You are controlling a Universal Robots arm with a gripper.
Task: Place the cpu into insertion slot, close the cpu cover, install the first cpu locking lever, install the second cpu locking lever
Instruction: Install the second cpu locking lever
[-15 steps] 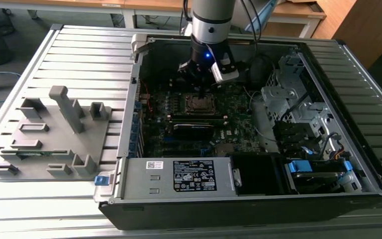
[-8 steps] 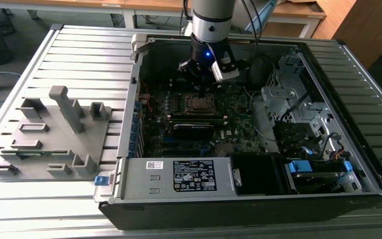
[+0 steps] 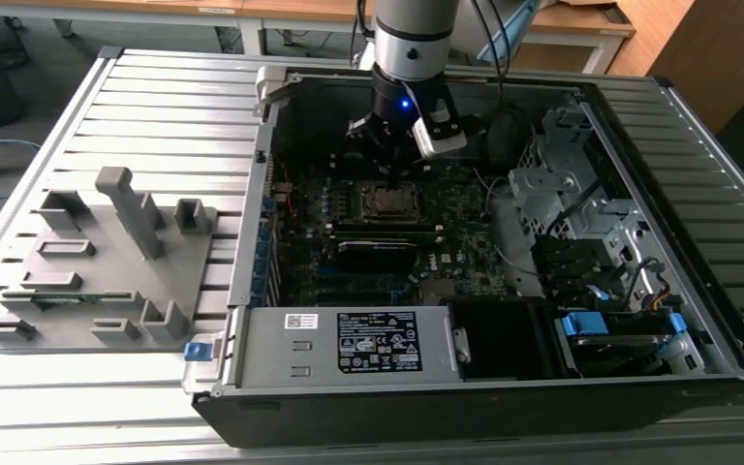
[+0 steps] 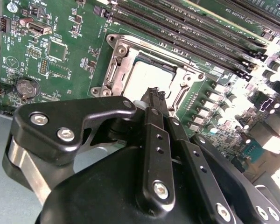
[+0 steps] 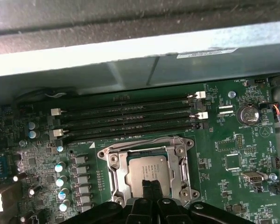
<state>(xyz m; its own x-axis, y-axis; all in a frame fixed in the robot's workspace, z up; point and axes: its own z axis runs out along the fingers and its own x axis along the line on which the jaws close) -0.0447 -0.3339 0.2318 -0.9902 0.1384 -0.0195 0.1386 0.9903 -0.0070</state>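
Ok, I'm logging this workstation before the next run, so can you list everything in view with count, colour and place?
computer case: one, black, open on the slatted table.
slatted table: one, grey, under everything.
fixture tray: one, grey, at the exterior view's left of the case.
power supply box: one, grey with a label, at the case's near edge.
motherboard: one, dark green, on the case floor.
memory slots: eight, long and black, on both sides of the socket.
cpu: one, grey metal top, seated in the insertion slot.
cpu cover: one, silver frame, lying down around the cpu.
coin battery: one, silver, on the motherboard.
end effector: one, black, fingers together, tips at the cpu.
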